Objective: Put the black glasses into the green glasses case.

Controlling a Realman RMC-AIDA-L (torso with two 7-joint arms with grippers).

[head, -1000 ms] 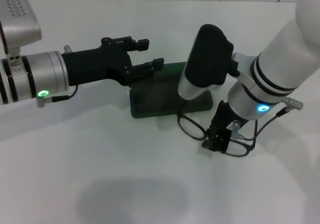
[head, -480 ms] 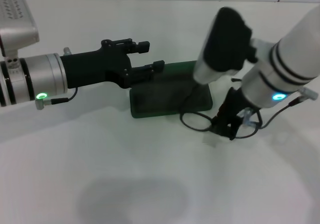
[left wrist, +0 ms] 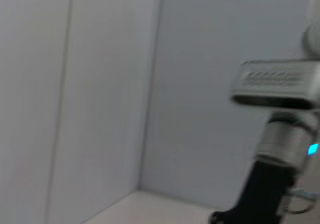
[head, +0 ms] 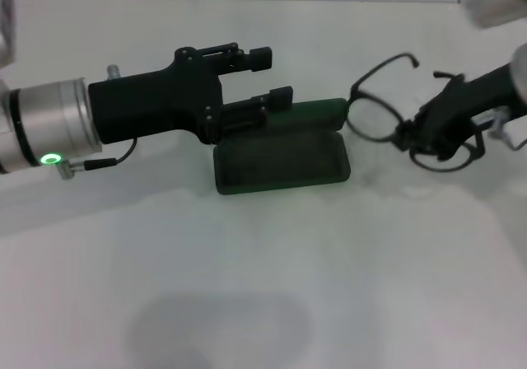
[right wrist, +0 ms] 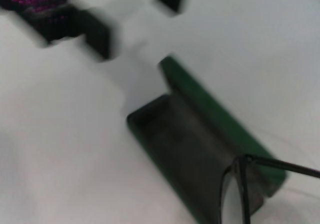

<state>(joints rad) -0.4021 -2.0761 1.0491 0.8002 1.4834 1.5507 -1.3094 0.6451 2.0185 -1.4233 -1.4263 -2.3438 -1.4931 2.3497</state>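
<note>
The green glasses case (head: 280,165) lies open on the white table, its lid (head: 317,112) raised at the back. The right wrist view shows the case's dark lining (right wrist: 192,151). The black glasses (head: 375,115) hang in the air to the right of the case, tilted, and my right gripper (head: 418,135) is shut on the frame near the bridge. One lens rim and a temple arm (right wrist: 242,184) show in the right wrist view. Over the case's back left corner my left gripper (head: 270,76) hovers open, with nothing between its fingers.
The white table (head: 247,287) stretches toward the front, and a tiled wall runs along the back. The left wrist view shows only wall panels, part of the right arm (left wrist: 280,149) and a strip of the table. The blurred left fingers (right wrist: 75,24) show beyond the case in the right wrist view.
My right arm has lifted the glasses off the table in front of the case and swung them up and to the right. My left gripper has edged right, over the case.
</note>
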